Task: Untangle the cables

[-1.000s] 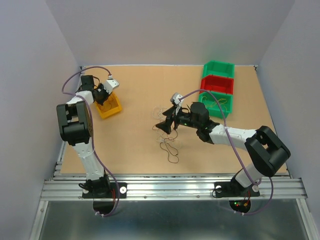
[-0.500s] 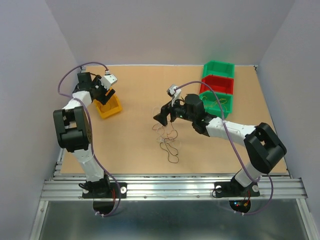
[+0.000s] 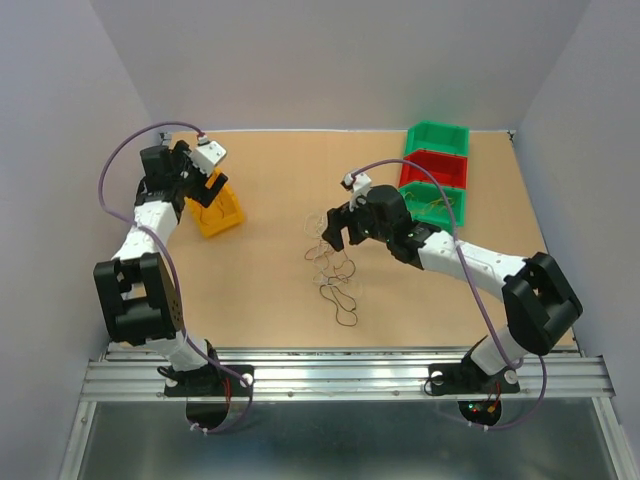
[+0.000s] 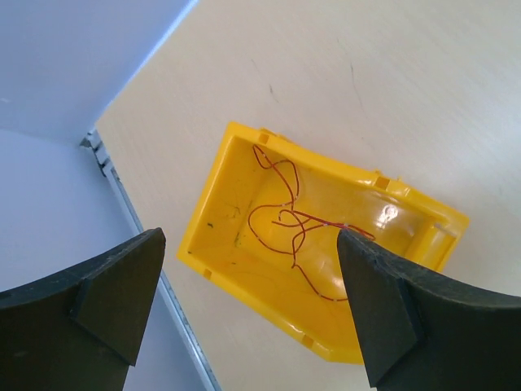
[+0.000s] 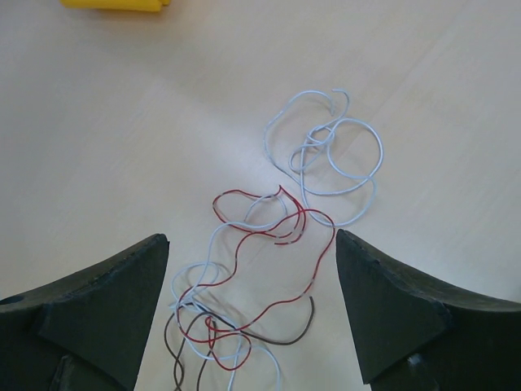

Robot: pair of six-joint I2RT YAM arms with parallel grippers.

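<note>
A tan desk (image 3: 260, 280) seen from above, with two robot arms reaching across it. The left gripper (image 3: 212, 186) hangs over a yellow bin (image 3: 222, 216) near the far left corner, jaws spread wide and holding nothing. In its wrist view, one thin red cable (image 4: 286, 218) lies in loose curls on the bin floor.

The right gripper (image 3: 335, 229) hovers above the middle of the desk, also wide open and empty. Below it, the remaining cables (image 3: 335, 272) lie on the bare desk. In the right wrist view, a whitish cable (image 5: 334, 151) forms curly loops further off. A red (image 5: 269, 236), a pale and a dark brown cable (image 5: 281, 338) cross one another nearer the fingers.

Two green bins (image 3: 437, 138) and a red bin (image 3: 433, 168) between them sit in a row at the far right
</note>
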